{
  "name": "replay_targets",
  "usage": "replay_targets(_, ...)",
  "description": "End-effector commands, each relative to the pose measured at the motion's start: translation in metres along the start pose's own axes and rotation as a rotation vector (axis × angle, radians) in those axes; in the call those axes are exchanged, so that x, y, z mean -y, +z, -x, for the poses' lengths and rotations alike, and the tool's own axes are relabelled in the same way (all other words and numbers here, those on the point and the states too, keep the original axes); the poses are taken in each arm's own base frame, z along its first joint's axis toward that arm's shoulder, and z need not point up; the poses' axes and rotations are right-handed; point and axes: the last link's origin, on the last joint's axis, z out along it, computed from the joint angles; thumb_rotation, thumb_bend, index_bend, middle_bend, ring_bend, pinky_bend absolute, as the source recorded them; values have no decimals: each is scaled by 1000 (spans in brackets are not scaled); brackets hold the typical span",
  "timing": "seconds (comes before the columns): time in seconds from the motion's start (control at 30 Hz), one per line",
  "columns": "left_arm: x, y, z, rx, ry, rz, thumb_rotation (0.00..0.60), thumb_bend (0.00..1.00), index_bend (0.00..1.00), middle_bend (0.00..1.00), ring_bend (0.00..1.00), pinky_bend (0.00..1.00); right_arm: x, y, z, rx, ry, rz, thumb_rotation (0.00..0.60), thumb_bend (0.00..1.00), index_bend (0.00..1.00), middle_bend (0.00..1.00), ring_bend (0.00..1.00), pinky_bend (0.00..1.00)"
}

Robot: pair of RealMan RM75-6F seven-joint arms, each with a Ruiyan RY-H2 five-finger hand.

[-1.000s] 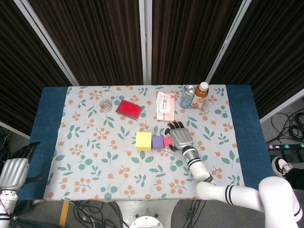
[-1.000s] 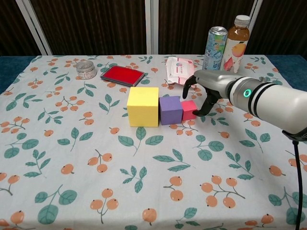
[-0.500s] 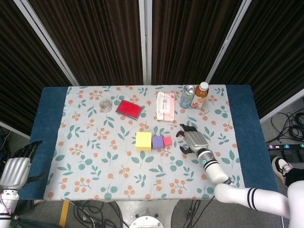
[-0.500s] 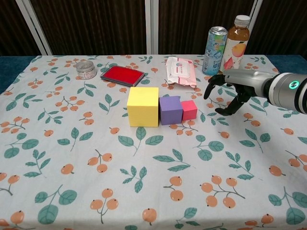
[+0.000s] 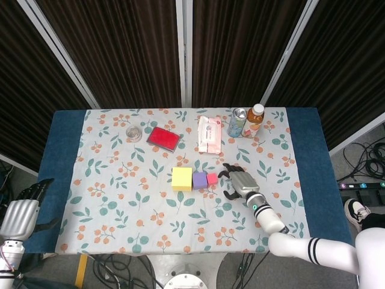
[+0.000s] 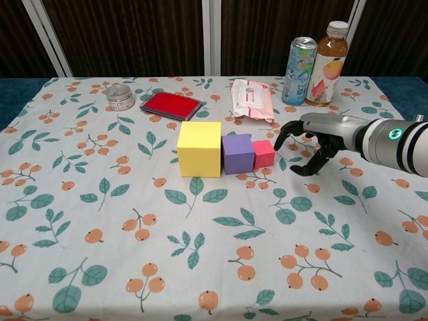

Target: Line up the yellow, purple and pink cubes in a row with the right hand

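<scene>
The right hand (image 6: 309, 146) hangs low over the counter (image 6: 100, 221) just right of the cubes, fingers curled loosely downward and apart from one another, holding nothing. A second ago it was against the pink cube (image 6: 263, 153); half a second ago it had pulled well off to the right, and now it has drifted back a little toward the row, with next to no gap between the nearest fingertip and the cube. The cubes themselves have not shifted across those moments: the yellow cube (image 6: 199, 148) sits at the left, the purple cube (image 6: 238, 153) touches its right face, and the pink cube touches the purple one, all three in a straight line near the middle of the counter, largest to smallest. That the hand let go and the row held suggests the lining-up is done, or very nearly; the small return toward the pink cube could be a check or a last nudge, though I cannot tell which. Behind the row lie a wipes pack (image 6: 252, 99), a can (image 6: 299, 61), a bottle (image 6: 324, 64), a red case (image 6: 171, 105) and a small jar (image 6: 120, 97). The left hand (image 5: 21, 212) rests off the counter's near-left corner, fingers extended, empty.
</scene>
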Motion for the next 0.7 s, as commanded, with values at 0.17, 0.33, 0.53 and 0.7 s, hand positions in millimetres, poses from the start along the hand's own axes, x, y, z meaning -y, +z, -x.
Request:
replay_targets(0.17,0,0,0,-2,-2,0,600,186,143,223,171,232,6,0,5,7,6,-14,600,327,237,0,0,0)
replay_targets(0.33,1,1,0,-1,-3,2,600,185,143,223,171,232,7,-1,7,7,5,-13,600,327,232,0,0,0)
replay_targets(0.53,1,2,1,-3,-5,5,600,186,143,223,171,232,10,-1,10,11,8,-17,600,327,229,0,0,0)
replay_targets(0.7,1,1,1,-4,-6,4,600,185,143,223,171,232,13,-1,12,18,10,-20,600,327,227,0,0,0)
